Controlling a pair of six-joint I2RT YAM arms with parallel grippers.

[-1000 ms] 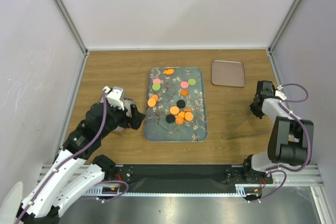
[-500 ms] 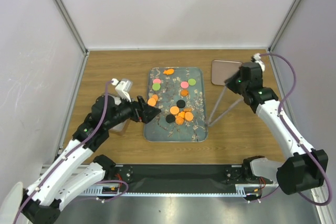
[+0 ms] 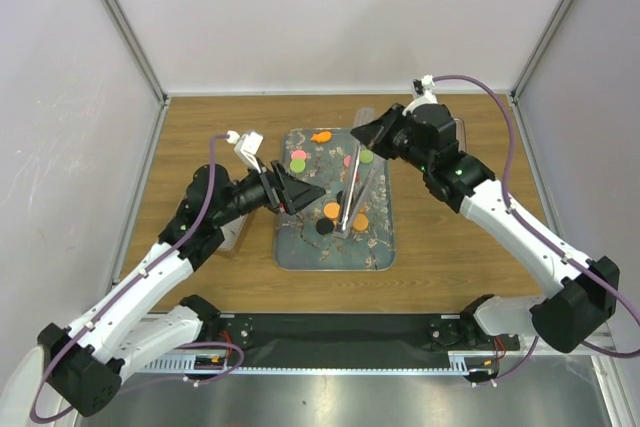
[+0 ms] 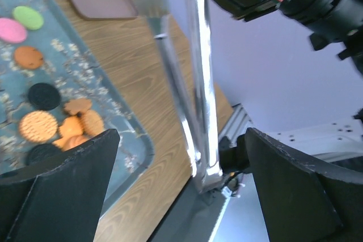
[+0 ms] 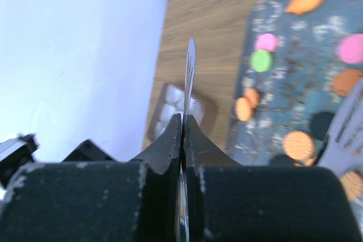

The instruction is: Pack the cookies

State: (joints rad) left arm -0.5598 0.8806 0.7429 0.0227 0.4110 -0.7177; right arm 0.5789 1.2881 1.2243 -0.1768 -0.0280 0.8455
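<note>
Small round cookies in orange [image 3: 332, 210], pink [image 3: 299, 155], green [image 3: 298, 165] and black [image 3: 324, 227] lie on the floral grey tray [image 3: 380, 257]. An irregular orange one [image 3: 321, 136] lies at its far edge. My right gripper [image 3: 368, 134] is shut on metal tongs [image 3: 352, 192], which hang down over the tray's middle. In the right wrist view the pads [image 5: 170, 140] clamp the tongs [image 5: 188, 77] edge-on above the cookies [image 5: 261, 60]. My left gripper [image 3: 300, 192] is open and empty over the tray's left edge, with the tongs [image 4: 195, 83] ahead of it.
A brown box with white cups [image 3: 232, 237] sits left of the tray, half under my left arm; it also shows in the right wrist view [image 5: 181, 109]. A flat brown lid [image 3: 460, 132] lies at the back right, partly hidden by my right arm.
My right arm has swung from the table's right side to above the tray, carrying the tongs. My left gripper has reached right to the tray's left edge.
</note>
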